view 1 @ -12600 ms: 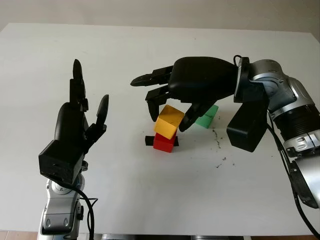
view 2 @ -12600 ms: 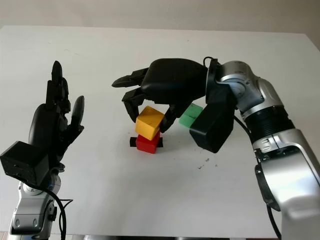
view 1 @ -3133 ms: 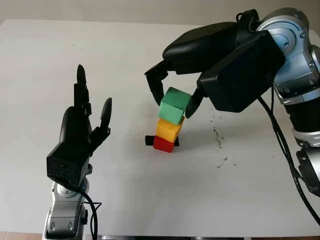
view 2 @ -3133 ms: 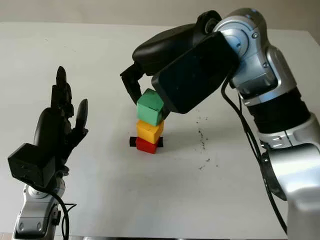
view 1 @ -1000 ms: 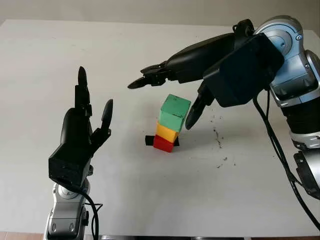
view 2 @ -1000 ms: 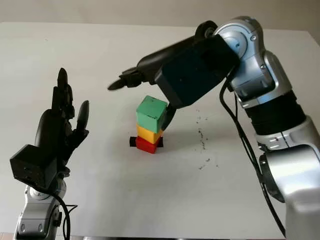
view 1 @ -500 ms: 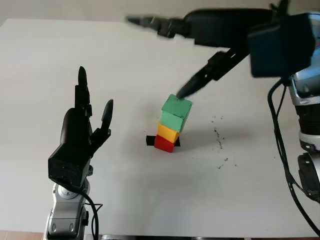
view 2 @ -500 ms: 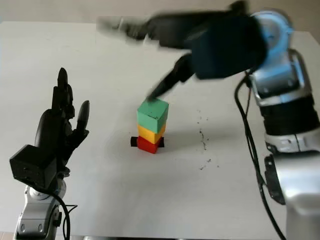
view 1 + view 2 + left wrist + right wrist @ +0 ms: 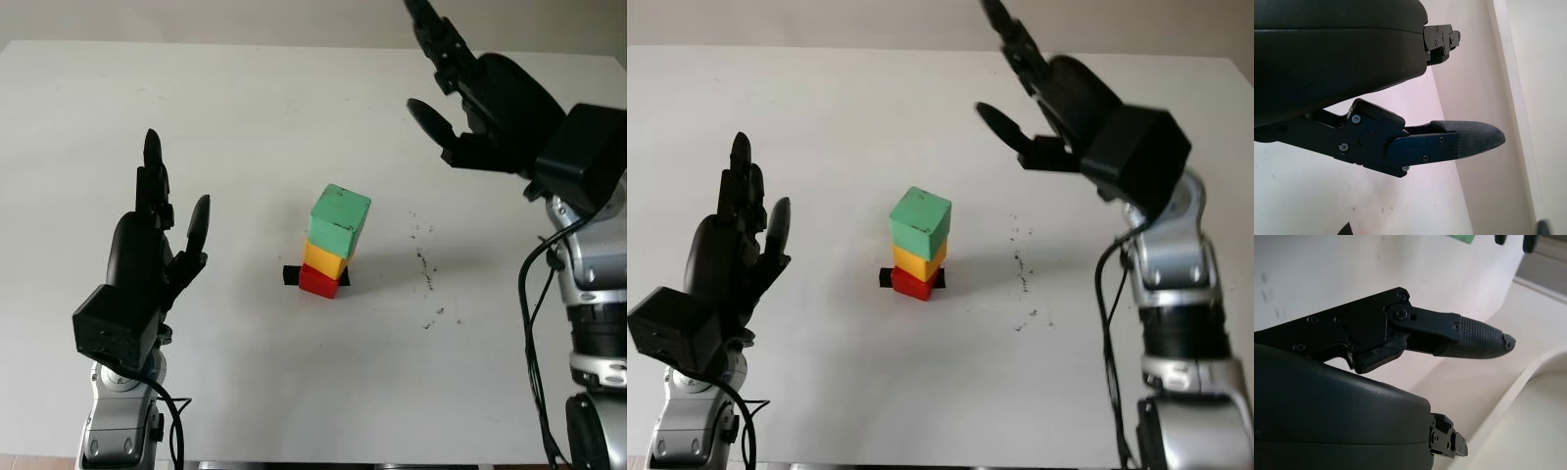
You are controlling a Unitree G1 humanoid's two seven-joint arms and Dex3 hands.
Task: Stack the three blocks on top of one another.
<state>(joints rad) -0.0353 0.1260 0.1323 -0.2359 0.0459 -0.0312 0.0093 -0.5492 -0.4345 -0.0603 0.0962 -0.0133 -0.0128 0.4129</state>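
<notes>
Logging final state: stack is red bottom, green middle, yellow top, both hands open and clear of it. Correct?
Not quite: the left eye view shows the yellow block in the middle and the green block on top. The red block is at the bottom; left hand and right hand are open and clear.

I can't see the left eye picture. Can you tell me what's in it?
Three blocks stand stacked on a white table: red block at the bottom, yellow block in the middle, green block on top. The left robot hand is raised open left of the stack, and the right robot hand is open, up high on the right.
</notes>
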